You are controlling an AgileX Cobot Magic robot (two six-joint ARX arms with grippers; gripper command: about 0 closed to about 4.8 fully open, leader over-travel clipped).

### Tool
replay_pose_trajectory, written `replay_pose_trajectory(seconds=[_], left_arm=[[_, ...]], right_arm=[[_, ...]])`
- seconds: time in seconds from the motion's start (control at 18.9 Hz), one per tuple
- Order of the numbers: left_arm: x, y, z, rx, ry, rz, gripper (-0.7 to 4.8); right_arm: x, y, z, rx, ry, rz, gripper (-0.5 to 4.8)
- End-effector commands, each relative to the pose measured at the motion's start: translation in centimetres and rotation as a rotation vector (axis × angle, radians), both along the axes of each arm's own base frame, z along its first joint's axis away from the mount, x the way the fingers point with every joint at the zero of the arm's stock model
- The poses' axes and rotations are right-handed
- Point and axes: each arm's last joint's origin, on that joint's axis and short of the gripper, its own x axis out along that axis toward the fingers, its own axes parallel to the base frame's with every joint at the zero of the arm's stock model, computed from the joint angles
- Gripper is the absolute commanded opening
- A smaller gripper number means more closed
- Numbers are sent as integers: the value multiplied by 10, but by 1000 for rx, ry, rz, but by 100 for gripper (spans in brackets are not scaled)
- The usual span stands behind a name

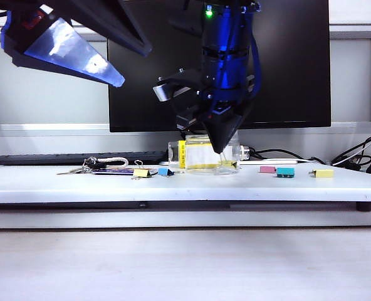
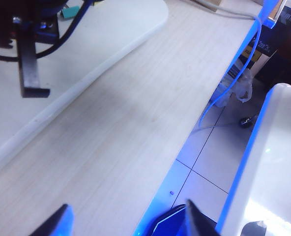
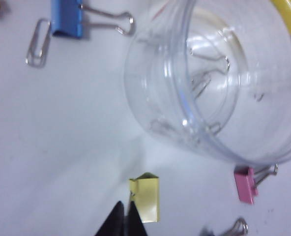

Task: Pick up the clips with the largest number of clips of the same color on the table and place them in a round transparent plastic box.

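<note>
pale-yellow clip (wire handles), shut right hand

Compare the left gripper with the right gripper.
The left gripper is open and empty; the right gripper is shut on a yellow clip by its wire handle. The left gripper hangs high at the left of the exterior view; the right gripper is low at the round transparent plastic box. Both have two tapered fingers.

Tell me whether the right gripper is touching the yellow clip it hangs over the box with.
Touching: in the right wrist view, the shut right gripper pinches the yellow clip by its wire handle.
</note>
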Motion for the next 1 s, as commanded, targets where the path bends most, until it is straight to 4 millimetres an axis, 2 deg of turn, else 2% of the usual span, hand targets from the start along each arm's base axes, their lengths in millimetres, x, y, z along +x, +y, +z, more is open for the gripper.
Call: replay_pose_trajectory(seconds=[0.05,0.26,0.42,0.79,1.0], left_arm=[[0,0,2,4,-27,11,305],[5,1,4,34,-109,121,306],[8,-1,11,-15,-181,137,305],[10,-4,19,-59,-276,120,305],[10,-4,18,-56,-268,121,305]], right_arm=[[-4,-2,17,24,-38,0,8],[-8,-4,63,140,-126,20,8],[2,-7,85,253,-154,40,7],[49,-53,83,564,-83,-13,-1],[64,-54,70,622,-49,0,-1]])
